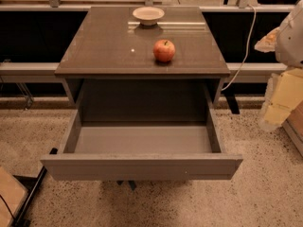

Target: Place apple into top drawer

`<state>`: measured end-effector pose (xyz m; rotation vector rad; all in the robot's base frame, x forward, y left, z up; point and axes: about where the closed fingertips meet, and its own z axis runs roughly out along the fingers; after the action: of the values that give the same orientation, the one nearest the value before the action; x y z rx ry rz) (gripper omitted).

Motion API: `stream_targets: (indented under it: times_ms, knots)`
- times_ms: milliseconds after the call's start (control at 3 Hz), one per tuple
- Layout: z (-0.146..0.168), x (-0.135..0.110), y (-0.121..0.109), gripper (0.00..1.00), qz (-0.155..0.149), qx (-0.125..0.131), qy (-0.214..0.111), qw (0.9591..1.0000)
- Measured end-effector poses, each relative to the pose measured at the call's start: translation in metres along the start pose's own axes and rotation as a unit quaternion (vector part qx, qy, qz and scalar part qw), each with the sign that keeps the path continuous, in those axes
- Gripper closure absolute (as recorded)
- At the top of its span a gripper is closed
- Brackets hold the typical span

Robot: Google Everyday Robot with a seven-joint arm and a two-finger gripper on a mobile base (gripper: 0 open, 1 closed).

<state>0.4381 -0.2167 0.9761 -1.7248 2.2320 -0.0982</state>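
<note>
The apple (164, 50) is small, round and red-orange. It stands on the brown cabinet top (109, 46), right of the middle and near the front edge. The top drawer (142, 167) is pulled fully open below it, with a flat grey front panel and a bare grey inside (142, 139). My gripper is open at the right edge. A white rounded part of my arm (291, 37) also shows at the right edge, level with the cabinet top and well right of the apple.
A shallow cream-white bowl (148, 15) stands at the back of the cabinet top. The pale yellowish fingers of my gripper are in the air at the right. A white cable (244, 46) hangs behind the cabinet's right side. A dark bar (31, 193) lies at the lower left.
</note>
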Motion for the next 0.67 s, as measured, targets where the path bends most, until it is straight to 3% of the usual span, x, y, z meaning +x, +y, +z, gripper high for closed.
stream_targets:
  times_ms: [333,667]
  knots:
    - [0.000,0.000,0.000,0.00,0.000,0.000,0.000,1.0000]
    - [0.014,-0.019,-0.023,0.00,-0.011,0.009,-0.023,0.9996]
